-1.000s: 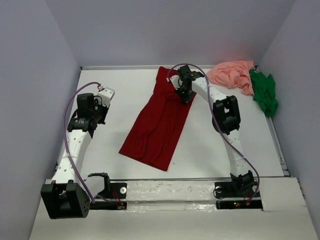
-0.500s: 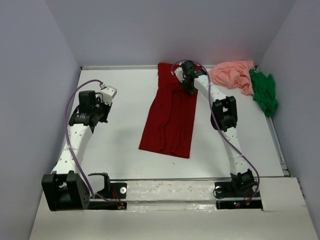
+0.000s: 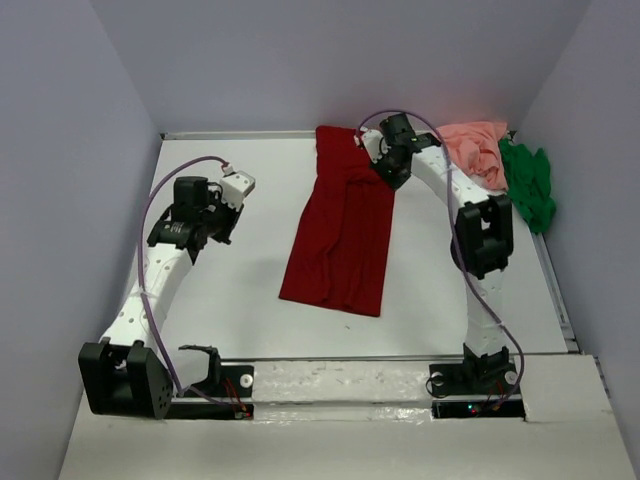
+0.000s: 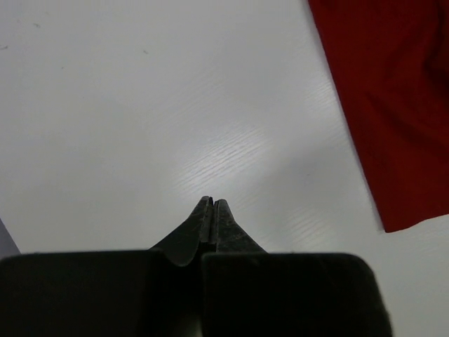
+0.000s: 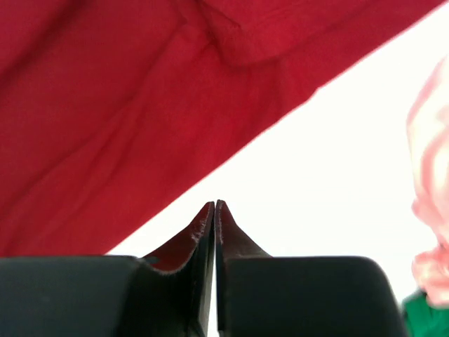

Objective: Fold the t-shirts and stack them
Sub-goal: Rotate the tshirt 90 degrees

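1. The right hand (image 5: 215,205) has its 2 fingers pressed together with nothing between them. In the right wrist view the tips hang over bare white tabletop (image 5: 337,140), just beside the slanting edge of the dark red t-shirt (image 5: 105,105).
2. In the top view this hand sits at the upper middle of the frame, at the upper right edge of the red cloth. Its arm reaches up from the lower right.
3. The left hand (image 4: 212,203) also has its fingers together and carries nothing. In the left wrist view it points at bare tabletop, and a corner of the red cloth fills the upper right of that frame, apart from the tips.
4. In the top view the left hand is at the left of centre, well apart from the red shirt.
5. The dark red t-shirt lies flat as 1 long narrow strip with lengthwise creases. It runs from the far edge at the upper middle down past the centre of the tabletop, close to the near edge.
6. The salmon pink t-shirt (image 3: 470,145) is bunched in the upper right. It touches the bright green t-shirt (image 3: 528,185), which lies crumpled along the right edge.
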Robot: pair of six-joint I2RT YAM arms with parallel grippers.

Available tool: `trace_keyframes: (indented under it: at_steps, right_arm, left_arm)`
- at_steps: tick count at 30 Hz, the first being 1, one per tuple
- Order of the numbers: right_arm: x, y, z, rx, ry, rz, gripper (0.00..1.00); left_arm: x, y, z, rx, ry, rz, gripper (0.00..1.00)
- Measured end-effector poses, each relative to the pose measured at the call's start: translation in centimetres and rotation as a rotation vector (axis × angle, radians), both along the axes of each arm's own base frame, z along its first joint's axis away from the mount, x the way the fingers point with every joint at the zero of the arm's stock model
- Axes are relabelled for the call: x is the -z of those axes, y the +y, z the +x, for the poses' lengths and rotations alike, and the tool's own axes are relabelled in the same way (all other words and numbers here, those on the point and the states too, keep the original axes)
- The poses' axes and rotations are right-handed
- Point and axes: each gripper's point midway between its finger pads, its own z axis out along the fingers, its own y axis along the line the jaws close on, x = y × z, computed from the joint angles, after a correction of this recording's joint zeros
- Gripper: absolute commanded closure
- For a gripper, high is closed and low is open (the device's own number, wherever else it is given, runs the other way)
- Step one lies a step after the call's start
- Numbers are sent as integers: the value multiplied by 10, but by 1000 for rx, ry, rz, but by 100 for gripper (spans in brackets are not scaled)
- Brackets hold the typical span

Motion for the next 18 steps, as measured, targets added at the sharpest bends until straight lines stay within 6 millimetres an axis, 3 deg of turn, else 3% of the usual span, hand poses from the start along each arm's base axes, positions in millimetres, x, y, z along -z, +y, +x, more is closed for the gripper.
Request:
trace_keyframes:
  at_steps: [2,3,5,8,11,12,13,16,18]
  right_arm:
    - [-36,4,-19,-13,-26,68,92]
    - [-52,5,-29,-18,-40,97,100]
    - [-93,7,-54,-33,-88,171,100]
    - [-119,5,-87,-51,-110,231,100]
    - [-104,5,-121,-64,-28,266,100]
    - [-92,5,-130,-65,17,269,94]
    - [-76,7,-141,-65,79,277,79]
    - [-38,5,-173,-54,237,280,78]
    - [-19,2,-198,-45,337,279,86]
  left_arm:
    - [1,-19,-5,71,5,0,100]
    - [1,-26,-7,96,6,-1,100]
    - [3,-46,-14,183,15,-2,99]
    - [8,-70,-22,291,40,-8,100]
    - [21,-92,-29,396,104,-7,98]
    - [29,-99,-31,431,132,-2,96]
    - [34,-103,-32,454,153,4,93]
    - [51,-113,-37,513,209,17,93]
    - [56,-116,-40,537,226,23,86]
